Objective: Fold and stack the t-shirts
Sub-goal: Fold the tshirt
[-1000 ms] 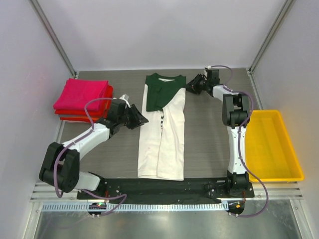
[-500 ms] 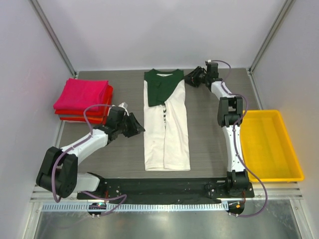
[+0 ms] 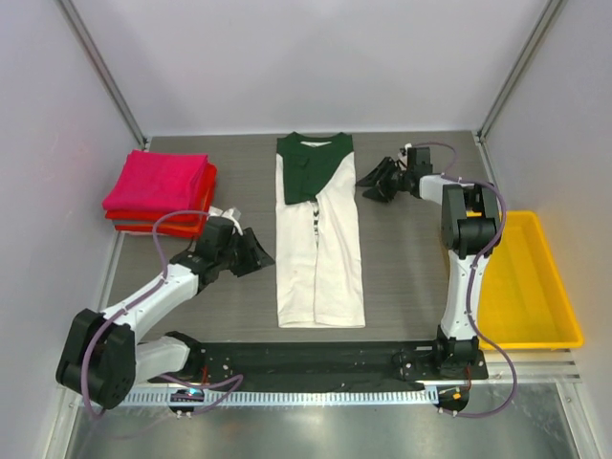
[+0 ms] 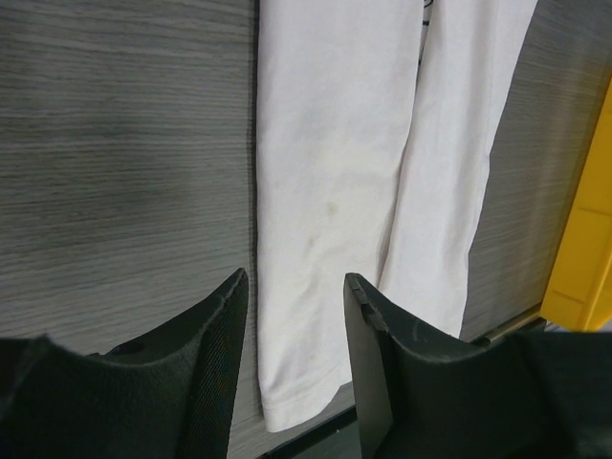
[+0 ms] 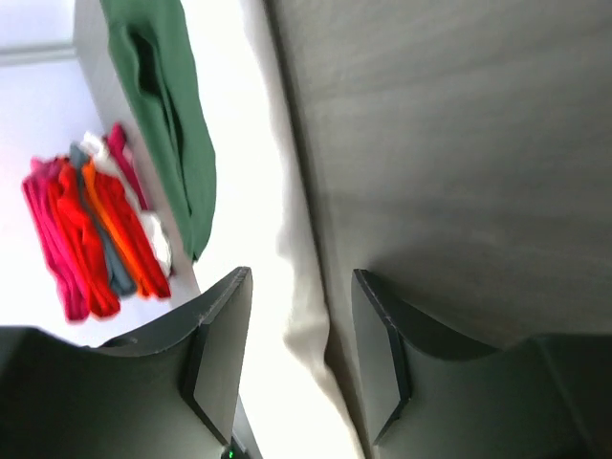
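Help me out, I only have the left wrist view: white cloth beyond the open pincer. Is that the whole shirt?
Observer: No. The cream shirt lies folded into a long strip, with a dark green top at its far end.
Operator: Any finished ones?
Observer: A pink and red stack sits far left.
Operator: And the other arm?
Observer: The right pincer stands open just beside the green part, holding nothing.

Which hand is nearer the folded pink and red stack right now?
Left. The left hand is near the stack, toward the cream shirt; the right hand is across that shirt, by its green collar.
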Available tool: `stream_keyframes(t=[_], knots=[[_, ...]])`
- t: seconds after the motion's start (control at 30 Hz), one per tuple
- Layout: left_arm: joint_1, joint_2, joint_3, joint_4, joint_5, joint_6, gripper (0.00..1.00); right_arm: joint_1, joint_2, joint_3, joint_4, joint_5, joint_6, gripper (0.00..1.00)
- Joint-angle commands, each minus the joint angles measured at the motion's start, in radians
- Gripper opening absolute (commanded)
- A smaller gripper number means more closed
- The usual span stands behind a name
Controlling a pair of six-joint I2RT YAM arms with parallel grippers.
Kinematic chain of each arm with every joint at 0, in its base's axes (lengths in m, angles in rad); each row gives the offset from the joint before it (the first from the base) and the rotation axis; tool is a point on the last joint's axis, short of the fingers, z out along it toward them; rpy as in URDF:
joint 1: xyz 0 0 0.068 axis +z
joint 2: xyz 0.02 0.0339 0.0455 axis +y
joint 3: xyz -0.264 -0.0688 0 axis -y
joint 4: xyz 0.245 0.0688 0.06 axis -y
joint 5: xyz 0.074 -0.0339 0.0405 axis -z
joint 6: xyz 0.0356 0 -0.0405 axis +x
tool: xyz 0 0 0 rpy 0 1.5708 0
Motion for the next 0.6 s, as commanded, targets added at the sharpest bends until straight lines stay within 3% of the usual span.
stream_keyframes(t=[0.0,0.27,0.37,0.4,0.47,0.53,0.57], knots=[[-0.007,-0.033,-0.030,-0.019,0.003,0.009,0.46,0.023,-0.094,-0.137,0.110,-0.052,-0.035,0.52],[-0.010,-0.082,-0.074,-0.020,-0.006,0.004,0.46,0.044,-0.093,-0.178,0.072,-0.020,-0.084,0.51],[-0.010,-0.093,-0.080,-0.023,-0.009,0.001,0.46,0.047,-0.067,-0.140,0.027,-0.006,-0.098,0.42],[-0.010,-0.093,-0.080,-0.025,-0.009,0.001,0.45,0.046,-0.057,-0.132,0.011,0.006,-0.102,0.25],[-0.010,-0.094,-0.080,-0.029,-0.010,0.003,0.46,0.047,-0.045,-0.106,-0.045,0.052,-0.116,0.06],[-0.010,-0.095,-0.079,-0.031,-0.011,0.003,0.45,0.047,-0.033,-0.101,-0.065,0.060,-0.121,0.02],[-0.009,-0.093,-0.079,-0.031,-0.009,0.000,0.45,0.047,-0.031,-0.104,-0.065,0.055,-0.118,0.11]])
